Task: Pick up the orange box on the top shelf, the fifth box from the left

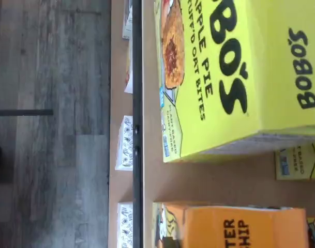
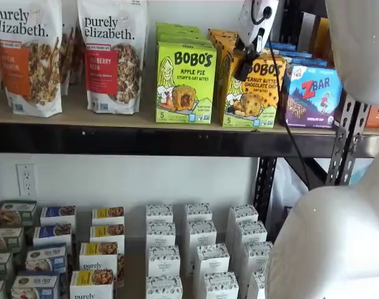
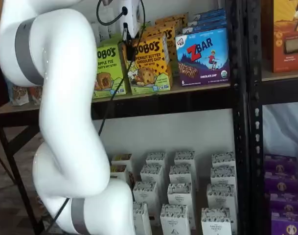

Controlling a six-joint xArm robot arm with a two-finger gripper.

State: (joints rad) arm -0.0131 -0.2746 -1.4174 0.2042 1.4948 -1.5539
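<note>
**Pincer at the Top of the Orange Box**

The orange cardboard box (image 2: 252, 92) with a cartoon lady and "Peanut Butter Chocolate Chip" on it stands upright on the light tan wooden top shelf (image 2: 71, 115), near its black front rail. A lime-green Bobo's Apple Pie box (image 2: 185, 82) stands just beside it on one side. A blue-purple Zbar box (image 2: 312, 95) stands just beside it on the other side.

The white pincer with black fingers (image 2: 244, 62) hangs down over the top front of the orange box in both shelf views. A black cable (image 2: 282, 106) runs down beside it. The fingers are at the box's top edge, but I cannot tell if they are pressed together or pinching the box.

In the wrist view, the lime-green box fills much of the picture, and the orange box shows at one edge. Small white boxes (image 2: 201, 249) sit on the lower level.
</note>
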